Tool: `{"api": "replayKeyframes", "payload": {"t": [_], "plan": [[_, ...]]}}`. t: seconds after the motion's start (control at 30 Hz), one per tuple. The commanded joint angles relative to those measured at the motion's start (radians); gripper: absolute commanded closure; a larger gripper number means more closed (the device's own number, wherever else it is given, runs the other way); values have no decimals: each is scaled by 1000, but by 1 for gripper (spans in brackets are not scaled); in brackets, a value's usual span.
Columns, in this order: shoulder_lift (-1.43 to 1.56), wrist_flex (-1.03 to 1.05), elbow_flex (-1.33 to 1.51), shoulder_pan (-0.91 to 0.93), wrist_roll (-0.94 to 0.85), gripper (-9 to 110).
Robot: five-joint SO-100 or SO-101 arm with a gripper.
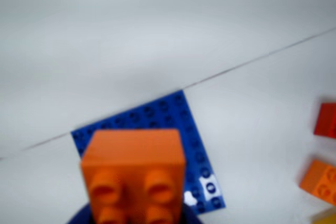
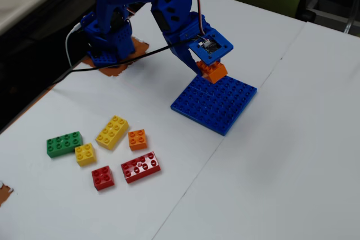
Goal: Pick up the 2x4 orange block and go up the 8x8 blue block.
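One block was in your gripper point(image 2: 211, 72), held tight: the 2x4 orange block point(image 2: 212, 71). You had it lifted, with the 8x8 blue block point(image 2: 215, 103) right under it. The pick looked done. Setting it down on the blue studs was what I think was left.

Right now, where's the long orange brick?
In the fixed view the long orange brick is held in the hand, over the back edge of the blue plate, right of centre.
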Motion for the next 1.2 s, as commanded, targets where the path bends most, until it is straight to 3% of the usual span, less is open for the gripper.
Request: {"api": "replayKeyframes", "payload": {"t": [0.0,1.17], "plan": [[9,57,-46,-35,-86,101],[-15,71,72,-57,-130,101]]}}
